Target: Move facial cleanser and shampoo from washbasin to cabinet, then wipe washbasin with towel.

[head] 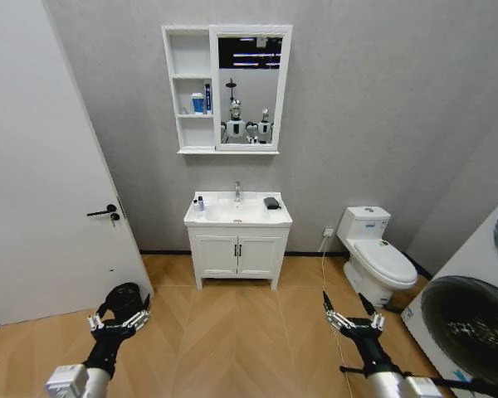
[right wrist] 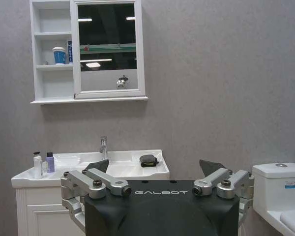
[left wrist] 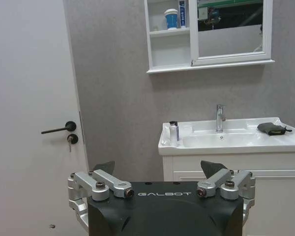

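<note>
You're looking at two small light rigid bottles (head: 200, 202) standing at the washbasin (head: 237, 214) left edge, centre frame, towel (head: 271, 202) soft at right; grip bottle mid-body; left pincer (head: 118, 323) and right pincer (head: 353, 320) both hanging spread, well apart.

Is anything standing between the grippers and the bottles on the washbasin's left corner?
Nothing visible: bare wood floor lies between the open left gripper, open right gripper and the white ceramic washbasin, where two small bottles stand.
</note>
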